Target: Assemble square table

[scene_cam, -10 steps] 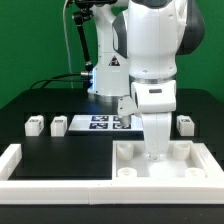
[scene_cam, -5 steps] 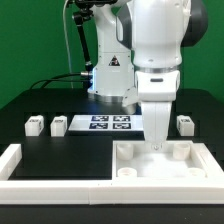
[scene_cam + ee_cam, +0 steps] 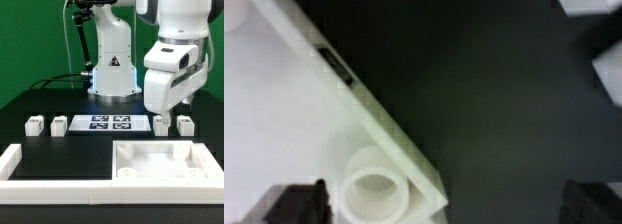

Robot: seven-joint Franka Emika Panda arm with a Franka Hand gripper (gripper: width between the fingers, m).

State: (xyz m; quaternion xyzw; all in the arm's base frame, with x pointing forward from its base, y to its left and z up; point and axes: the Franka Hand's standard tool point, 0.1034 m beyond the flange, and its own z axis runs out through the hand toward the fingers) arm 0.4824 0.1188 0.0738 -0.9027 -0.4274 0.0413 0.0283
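- Gripper point(image 3: 163, 110), seen in the exterior view, hangs on the exterior view's right, above the strip of table between the square tabletop point(image 3: 160, 165) and the row of parts behind it. From this side it carries nothing that I can make out.
- The square tabletop lies flat on the black table point(image 3: 60, 150) at the front of the exterior view's right. It sits close against the front run of the white border rail point(image 3: 20, 160).
- Four block legs point(image 3: 58, 125) stand in a row behind it, two on each side of the marker board point(image 3: 112, 123).
- The leg point(image 3: 163, 124) just to the right of that board sits behind the gripper. Whether the two touch, I cannot tell.
- In the wrist view, two dark fingers point(image 3: 295, 203) stand far apart with nothing between them, so the jaws are spread and empty.
- Below them an edge of the square tabletop point(image 3: 269, 120) runs slantwise. A round corner socket point(image 3: 375, 190) sits near that edge, and the black table lies beside it.
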